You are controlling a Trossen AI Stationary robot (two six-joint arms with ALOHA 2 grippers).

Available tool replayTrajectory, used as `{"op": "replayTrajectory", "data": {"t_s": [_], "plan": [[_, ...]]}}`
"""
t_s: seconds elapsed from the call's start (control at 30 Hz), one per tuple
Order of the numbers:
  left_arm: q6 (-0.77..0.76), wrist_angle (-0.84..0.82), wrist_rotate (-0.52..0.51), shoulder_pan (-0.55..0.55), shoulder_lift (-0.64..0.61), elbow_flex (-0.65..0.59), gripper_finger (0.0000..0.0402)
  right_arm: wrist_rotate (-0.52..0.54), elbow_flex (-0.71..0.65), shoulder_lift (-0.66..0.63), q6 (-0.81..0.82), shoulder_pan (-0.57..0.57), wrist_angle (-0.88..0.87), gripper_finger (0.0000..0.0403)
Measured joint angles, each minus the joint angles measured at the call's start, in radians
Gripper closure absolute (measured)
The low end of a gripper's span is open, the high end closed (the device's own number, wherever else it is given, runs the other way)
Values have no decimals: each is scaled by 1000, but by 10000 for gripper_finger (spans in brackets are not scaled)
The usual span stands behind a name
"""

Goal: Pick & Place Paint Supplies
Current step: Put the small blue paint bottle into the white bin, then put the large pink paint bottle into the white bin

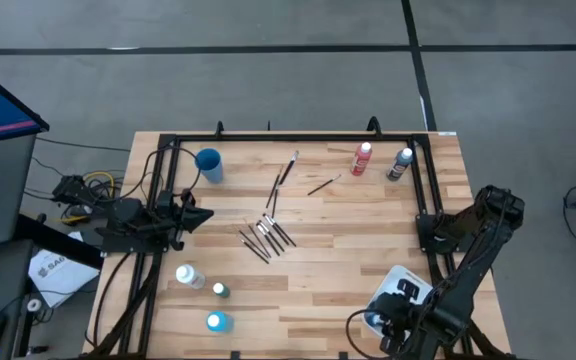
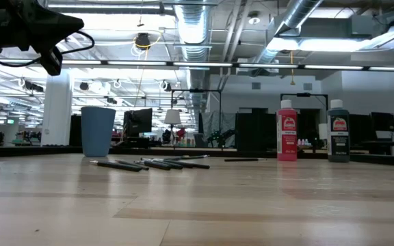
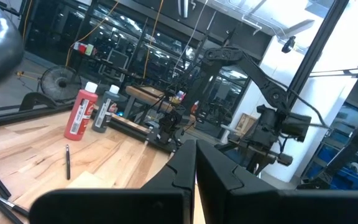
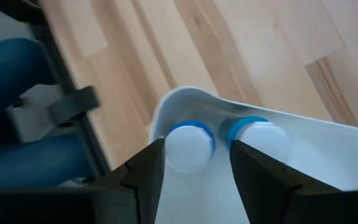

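Note:
Two blue bottles with white caps (image 4: 188, 146) (image 4: 263, 140) stand upright in the white tray (image 1: 408, 280) at the table's near right. My right gripper (image 4: 194, 171) is open above the tray, its fingers on either side of one bottle's cap. My left gripper (image 3: 196, 171) is shut and empty, held above the table's left side (image 1: 196, 215). Several dark-handled brushes (image 1: 266, 238) lie flat mid-table, with others farther back (image 1: 286, 172). A red bottle (image 1: 362, 158) and a dark bottle (image 1: 400, 163) stand at the far right. White (image 1: 188, 277), teal (image 1: 220, 290) and blue (image 1: 216, 322) bottles stand near left.
A blue round cup (image 1: 208, 163) stands at the far left of the table. A black metal frame (image 1: 298, 137) runs along the table's far edge and down both sides. There is bare wood between the brushes and the tray.

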Motion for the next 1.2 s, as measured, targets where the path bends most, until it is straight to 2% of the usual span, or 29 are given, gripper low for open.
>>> {"op": "replayTrajectory", "data": {"t_s": [0.4, 0.57, 0.7, 0.8, 1.0, 1.2], "plan": [[0, 6, 0, 0, 0, 0, 398, 43, 38, -189, -260, -82, 2, 234], [0, 8, 0, 0, 0, 0, 398, 152, 38, -248, -415, -164, -64, 247], [0, 9, 0, 0, 0, 0, 398, 240, 38, -288, -443, -277, -167, 252], [0, 10, 0, 0, 0, 0, 398, 268, 38, -312, -427, -385, -253, 242], [0, 13, 0, 0, 0, 0, 398, 343, 38, -317, -576, -606, -360, 188], [0, 14, 0, 0, 0, 0, 398, 342, 38, -314, -729, -853, -339, 149]]}}
